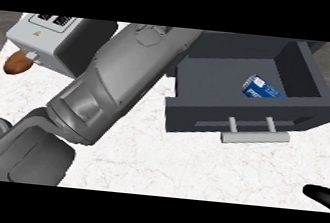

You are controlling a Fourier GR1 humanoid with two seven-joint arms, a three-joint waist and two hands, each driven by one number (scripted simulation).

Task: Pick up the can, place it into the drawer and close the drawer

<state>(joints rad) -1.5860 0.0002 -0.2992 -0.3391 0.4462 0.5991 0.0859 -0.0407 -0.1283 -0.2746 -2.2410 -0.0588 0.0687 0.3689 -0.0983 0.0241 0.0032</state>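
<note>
A blue can (261, 87) lies tilted inside the open dark grey drawer (202, 67), against its front wall at the right. The drawer's front panel carries a pale bar handle (254, 137). My left forearm (118, 89) stretches from the lower left up to the drawer's left back corner. Its hand is out of sight past the view's top. My right hand (329, 197) shows only partly at the lower right edge, resting low on the counter, well away from the drawer, with relaxed fingers and nothing in it.
A light grey box-shaped appliance (45, 36) stands at the back left, with a brown oval food item (17, 63) by its front left corner. The white marble counter (192, 166) spreads in front of the drawer.
</note>
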